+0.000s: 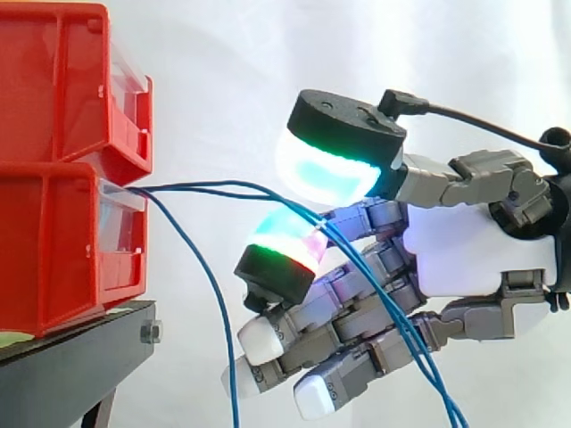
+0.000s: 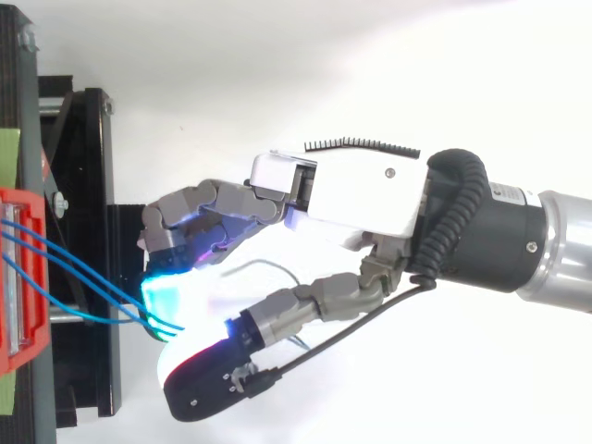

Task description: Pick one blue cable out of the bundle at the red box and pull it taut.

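Reading the side view, I see the hand (image 1: pixel 464 250) at the right of the frame, fingers curled. Two blue cables (image 1: pixel 214 189) run through the narrow gap between the big upper pad (image 1: pixel 330 169) and the green-and-red pad (image 1: pixel 285 245) below it. I judge that a pinch on both cables, not on one. The cables leave the front of the lower red bin (image 1: pixel 53 250) at the left and cross nearly level to the pads. From there they trail over the curled fingers toward the lower right. The hand sits level with the bin's mouth, so a pull would run straight out. A third strand (image 1: pixel 210 294) hangs free toward the bottom edge. The slight bow in the span tells me it is not yet taut. Drawing rightward, away from the black stand (image 1: pixel 80 357), should straighten it.
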`<state>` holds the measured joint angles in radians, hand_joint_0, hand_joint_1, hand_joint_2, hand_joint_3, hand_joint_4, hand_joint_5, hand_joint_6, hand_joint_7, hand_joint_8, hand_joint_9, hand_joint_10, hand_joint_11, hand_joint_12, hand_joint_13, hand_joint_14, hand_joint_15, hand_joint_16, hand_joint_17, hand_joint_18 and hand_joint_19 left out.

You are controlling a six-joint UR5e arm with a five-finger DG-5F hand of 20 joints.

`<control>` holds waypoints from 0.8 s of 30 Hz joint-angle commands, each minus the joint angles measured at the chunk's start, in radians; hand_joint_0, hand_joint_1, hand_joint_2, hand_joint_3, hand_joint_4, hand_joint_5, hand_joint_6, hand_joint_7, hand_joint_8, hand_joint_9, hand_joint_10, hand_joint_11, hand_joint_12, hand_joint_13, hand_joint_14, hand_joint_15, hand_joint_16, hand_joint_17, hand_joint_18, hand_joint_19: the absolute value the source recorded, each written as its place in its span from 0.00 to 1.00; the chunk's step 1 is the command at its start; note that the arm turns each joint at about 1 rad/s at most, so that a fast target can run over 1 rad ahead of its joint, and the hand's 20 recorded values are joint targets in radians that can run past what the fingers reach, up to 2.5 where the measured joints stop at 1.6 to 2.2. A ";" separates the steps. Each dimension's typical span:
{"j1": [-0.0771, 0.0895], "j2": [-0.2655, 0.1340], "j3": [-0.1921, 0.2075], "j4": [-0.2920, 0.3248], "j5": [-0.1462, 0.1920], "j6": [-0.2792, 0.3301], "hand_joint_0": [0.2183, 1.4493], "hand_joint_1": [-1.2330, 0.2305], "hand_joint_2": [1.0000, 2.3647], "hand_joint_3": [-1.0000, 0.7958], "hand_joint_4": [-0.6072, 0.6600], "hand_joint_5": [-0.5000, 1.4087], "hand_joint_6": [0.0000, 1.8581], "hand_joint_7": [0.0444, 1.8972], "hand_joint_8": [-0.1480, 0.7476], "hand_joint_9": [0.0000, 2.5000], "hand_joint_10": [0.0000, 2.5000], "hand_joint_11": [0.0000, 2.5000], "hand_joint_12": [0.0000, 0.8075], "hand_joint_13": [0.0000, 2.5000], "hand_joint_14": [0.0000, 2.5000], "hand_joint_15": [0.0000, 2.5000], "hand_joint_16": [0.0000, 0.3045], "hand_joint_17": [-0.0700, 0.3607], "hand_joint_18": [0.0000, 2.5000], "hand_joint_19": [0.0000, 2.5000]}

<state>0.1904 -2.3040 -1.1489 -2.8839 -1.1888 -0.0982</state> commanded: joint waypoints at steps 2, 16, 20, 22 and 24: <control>0.000 0.000 0.000 0.000 0.000 0.000 0.27 0.31 0.00 0.30 0.67 0.20 0.38 0.70 0.53 0.30 0.01 0.21 0.51 0.17 0.00 0.05 0.19 0.46 0.24 0.16; 0.000 0.000 0.000 -0.002 0.002 0.000 0.28 0.32 0.02 0.46 0.62 0.21 0.35 0.72 0.53 0.30 0.00 0.19 0.50 0.18 0.00 0.05 0.18 0.45 0.24 0.17; 0.000 -0.002 0.000 -0.002 0.002 0.000 0.29 0.33 0.01 0.48 0.65 0.22 0.32 0.75 0.54 0.30 0.01 0.18 0.51 0.18 0.00 0.05 0.19 0.46 0.24 0.16; 0.000 0.000 0.000 0.000 0.000 0.000 0.30 0.32 0.01 0.48 0.67 0.23 0.29 0.78 0.53 0.30 0.00 0.18 0.51 0.18 0.00 0.05 0.19 0.46 0.24 0.16; 0.000 0.000 0.000 0.000 0.000 0.000 0.31 0.31 0.02 0.49 0.67 0.23 0.28 0.80 0.53 0.30 0.01 0.19 0.50 0.17 0.00 0.05 0.18 0.45 0.24 0.16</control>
<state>0.1902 -2.3041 -1.1489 -2.8845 -1.1879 -0.0982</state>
